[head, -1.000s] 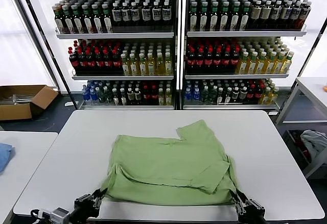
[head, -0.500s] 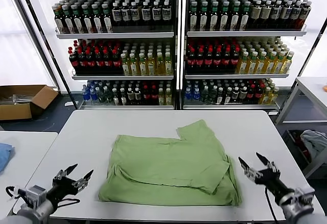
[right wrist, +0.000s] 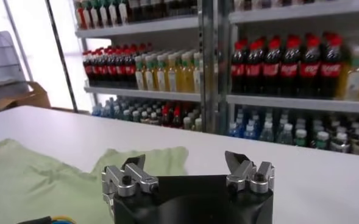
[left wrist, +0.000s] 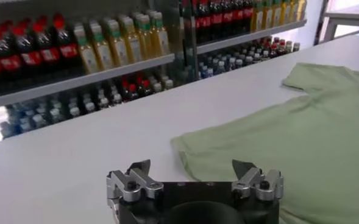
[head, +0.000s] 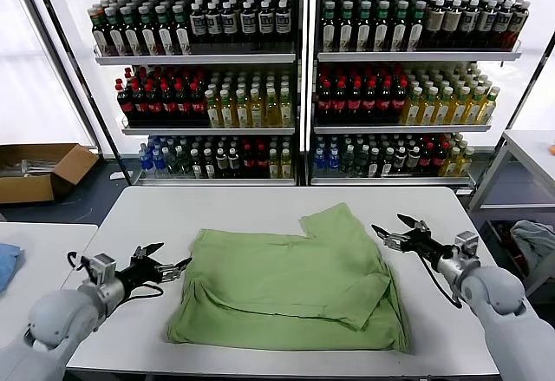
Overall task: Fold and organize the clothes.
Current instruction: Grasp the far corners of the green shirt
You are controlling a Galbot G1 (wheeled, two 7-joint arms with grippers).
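The light green shirt (head: pixel 290 285) lies partly folded on the white table (head: pixel 260 207), with one sleeve sticking up at the back. Its collar, buttons and logo are hidden. My left gripper (head: pixel 160 264) is open and empty, just left of the shirt's left edge and apart from it. My right gripper (head: pixel 396 232) is open and empty, just right of the shirt's upper right part. The shirt also shows in the left wrist view (left wrist: pixel 289 134) beyond the open left gripper (left wrist: pixel 191 170), and in the right wrist view (right wrist: pixel 39 176) beyond the open right gripper (right wrist: pixel 185 164).
Shelves of bottled drinks (head: pixel 299 77) stand behind the table. A second table with a blue cloth (head: pixel 7 264) is at the left. A cardboard box (head: pixel 39 171) sits on the floor at the left. A pale cloth (head: pixel 533 240) lies at the right.
Both grippers have let go of the shirt's front edge, opened, and moved out and back along the table to the shirt's left and right sides. The shirt stays folded.
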